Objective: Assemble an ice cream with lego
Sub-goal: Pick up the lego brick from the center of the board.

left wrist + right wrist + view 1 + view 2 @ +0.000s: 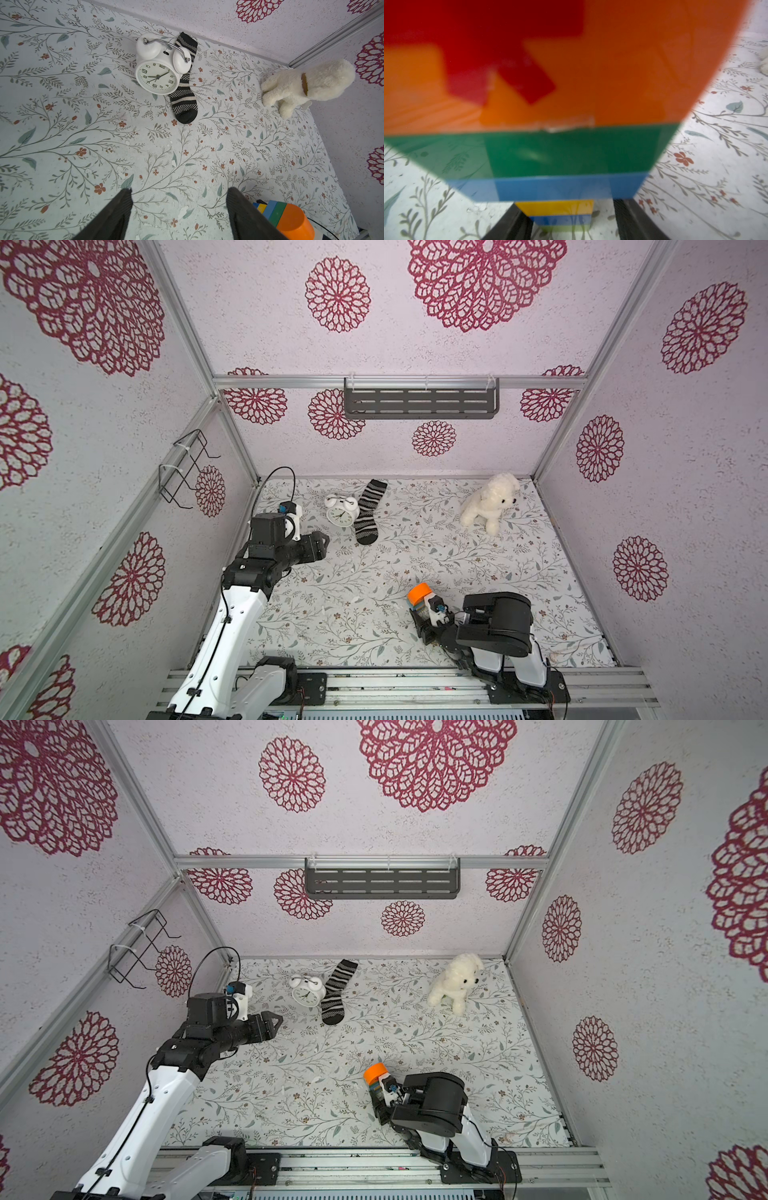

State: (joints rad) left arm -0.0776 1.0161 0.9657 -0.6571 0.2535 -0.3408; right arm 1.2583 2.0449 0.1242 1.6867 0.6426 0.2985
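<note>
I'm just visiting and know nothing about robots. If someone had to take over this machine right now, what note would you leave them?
Left gripper: jaws open, empty, hovering above the table, away from the job.
Right gripper: jaws either side of the ice cream's narrow stem; a gap shows on one side, so the grip is unclear.
Position: the ice cream is near the table's front, by the right arm.
Done: it looks fully stacked, from orange dome to lime end.
Left: probably closing the right jaws on the ice cream.
</note>
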